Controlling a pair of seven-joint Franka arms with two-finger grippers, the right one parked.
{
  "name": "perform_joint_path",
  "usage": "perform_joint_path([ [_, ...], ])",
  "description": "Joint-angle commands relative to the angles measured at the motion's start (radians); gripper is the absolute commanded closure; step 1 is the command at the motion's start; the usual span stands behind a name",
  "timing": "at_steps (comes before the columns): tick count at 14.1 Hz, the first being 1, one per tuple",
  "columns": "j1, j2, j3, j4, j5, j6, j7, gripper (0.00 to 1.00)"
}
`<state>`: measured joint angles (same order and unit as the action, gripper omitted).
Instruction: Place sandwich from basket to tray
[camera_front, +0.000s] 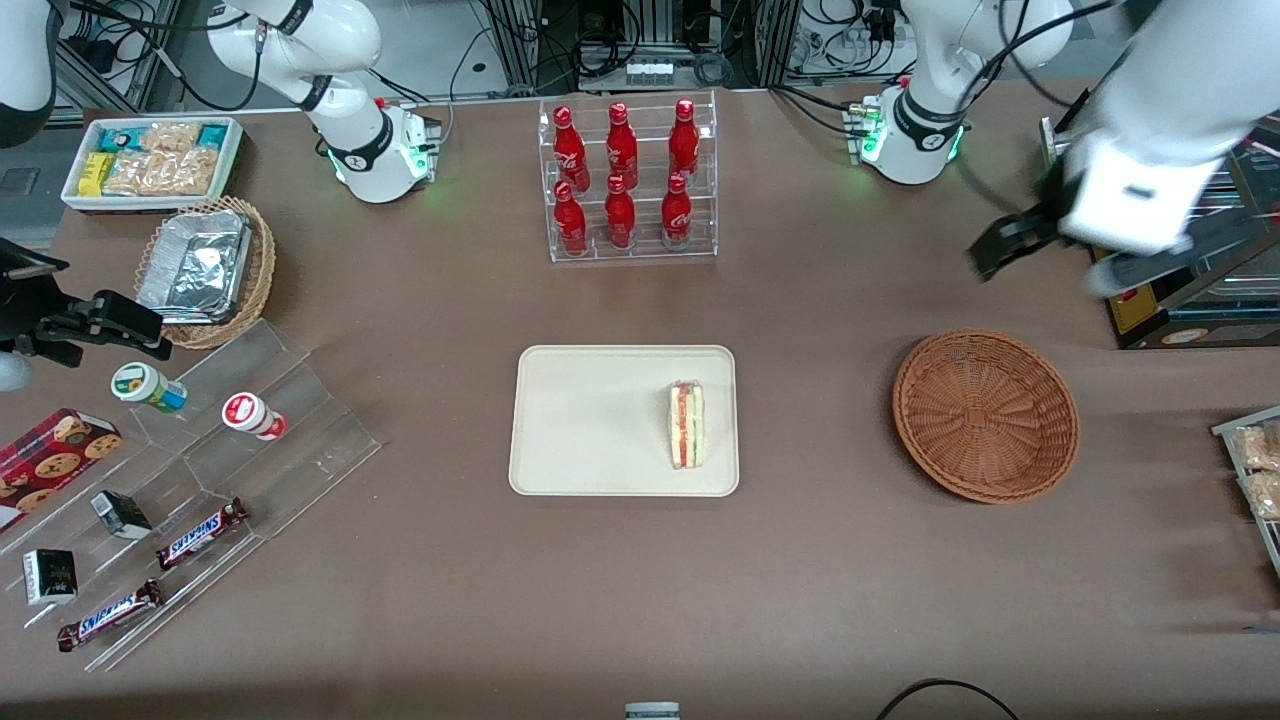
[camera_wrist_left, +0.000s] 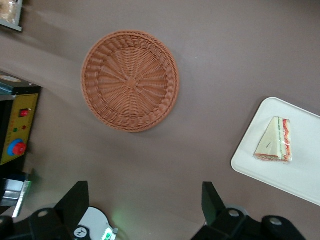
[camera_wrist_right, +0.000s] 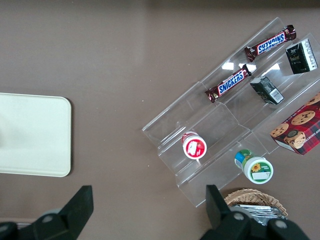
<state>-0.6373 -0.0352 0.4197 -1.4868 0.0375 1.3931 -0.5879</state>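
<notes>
Two Snickers bars (camera_front: 200, 533) read clearly in the front view; six red Coca-Cola bottles (camera_front: 621, 180) stand in a clear rack. The triangular white-bread sandwich (camera_front: 687, 425) lies on the cream rectangular tray (camera_front: 590, 420). My gripper (camera_front: 1005, 245) hangs high, blurred, nearer to the camera than the round reddish-brown wicker basket (camera_front: 986, 415).

Wrist view: my fingers (camera_wrist_left: 75, 202) are spread wide, gripping nothing; the tray (camera_wrist_left: 260, 160) is cut off.

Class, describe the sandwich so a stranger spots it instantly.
Find the cream tray mid-table, in front of the red bottle rack. The sandwich lies on its edge nearest the empty wicker basket; the gripper hangs open above. Only it shows red-green filling.
</notes>
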Motion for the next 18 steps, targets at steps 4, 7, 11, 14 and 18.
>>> perform_joint_path([
  [4, 0.311, -0.071, -0.249, -0.029, -0.011, -0.043, 0.19, 0.0],
  [7, 0.531, -0.065, -0.453, -0.046, -0.027, -0.037, 0.214, 0.0],
  [11, 0.689, -0.054, -0.607, -0.046, -0.05, -0.028, 0.214, 0.0],
  [14, 0.693, -0.031, -0.608, -0.033, -0.071, -0.017, 0.214, 0.0],
  [18, 0.685, -0.028, -0.607, -0.032, -0.058, -0.023, 0.214, 0.0],
])
